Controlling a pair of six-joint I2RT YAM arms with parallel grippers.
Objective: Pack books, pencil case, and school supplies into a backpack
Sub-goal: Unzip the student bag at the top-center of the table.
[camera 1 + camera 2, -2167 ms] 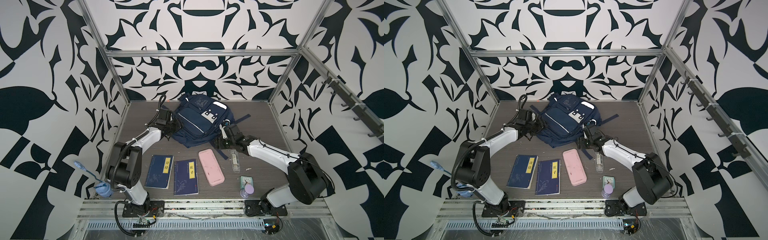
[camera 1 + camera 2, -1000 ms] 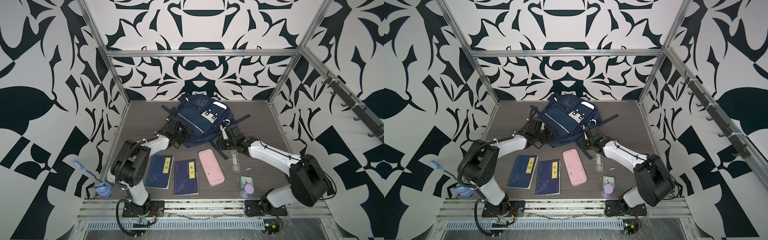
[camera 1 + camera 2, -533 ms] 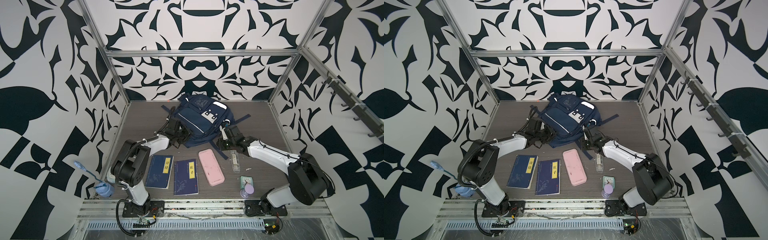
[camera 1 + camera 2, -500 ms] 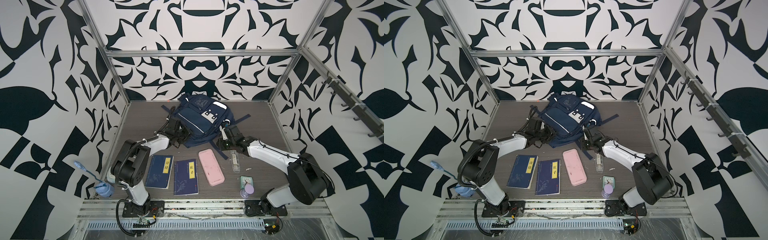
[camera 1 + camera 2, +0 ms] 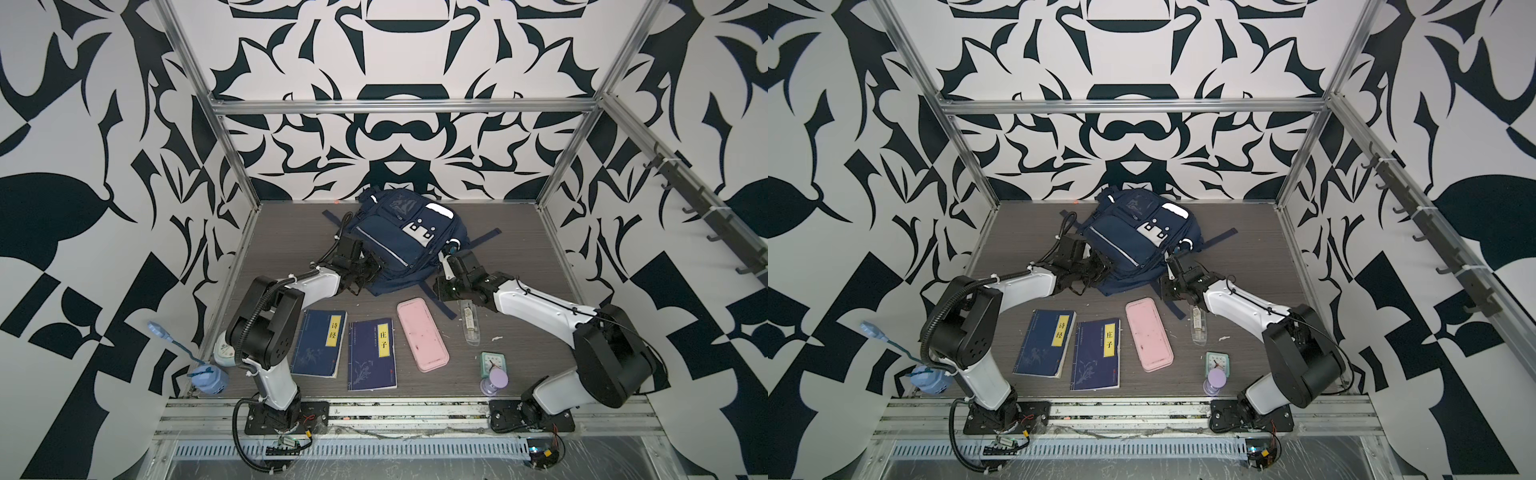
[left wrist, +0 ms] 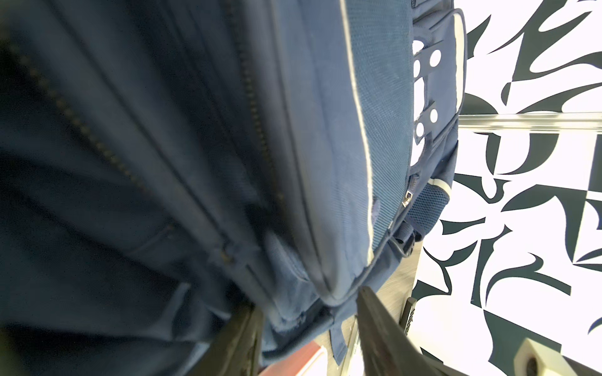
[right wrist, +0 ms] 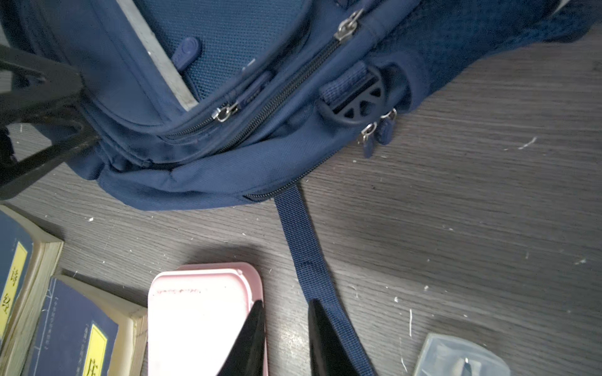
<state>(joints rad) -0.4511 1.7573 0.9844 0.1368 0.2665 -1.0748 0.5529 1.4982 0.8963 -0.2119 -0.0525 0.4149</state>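
at the near edge of the dark wood-grain table (image 5: 519, 266), we saw a purple hourglass-shaped thing (image 5: 494, 380) just in front of a mint-green square clock (image 5: 492, 360). beyond them two thin navy-blue softcover books (image 5: 319, 343) (image 5: 371, 354) lay flat side by side, then a flat pale-pink pencil case (image 5: 422, 335) and a slim clear plastic packet (image 5: 469, 328), all outside the bag. farther back the right gripper (image 7: 285, 304) hovered between the case and a loose dark strap (image 7: 306, 260), its jaws narrowly apart and empty. the left gripper (image 6: 306, 299) straddled the near corner of the large navy-blue fabric backpack (image 5: 399, 245); we could not tell whether it pinched the fabric.
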